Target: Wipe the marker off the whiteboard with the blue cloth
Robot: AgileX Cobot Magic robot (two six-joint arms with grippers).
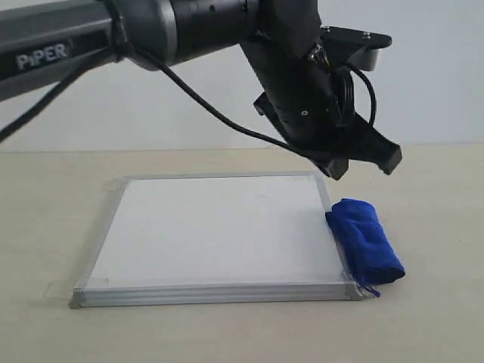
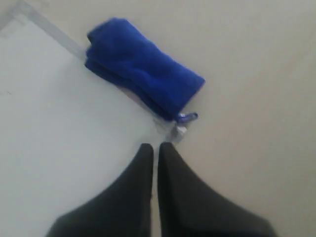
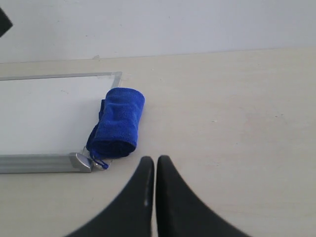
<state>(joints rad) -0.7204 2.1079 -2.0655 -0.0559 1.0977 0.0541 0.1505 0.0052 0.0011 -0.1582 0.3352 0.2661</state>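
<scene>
The whiteboard (image 1: 212,227) lies flat on the table, and no red marker lines show on its white face. Along its right frame rests the blue cloth (image 1: 367,242), a rolled bundle that nothing holds. My left gripper (image 1: 363,155) hangs in the air above the board's far right corner and the cloth. In the left wrist view this gripper (image 2: 155,146) is shut and empty, short of the cloth (image 2: 143,69) and its loop tag (image 2: 187,117). My right gripper (image 3: 155,160) is shut and empty over bare table, near the cloth (image 3: 118,121) and the board's corner (image 3: 79,162).
The left arm (image 1: 151,30) stretches from the upper left across the board. Clear tape tabs (image 1: 57,289) hold the board's corners to the beige table (image 1: 431,212). A pale wall stands behind.
</scene>
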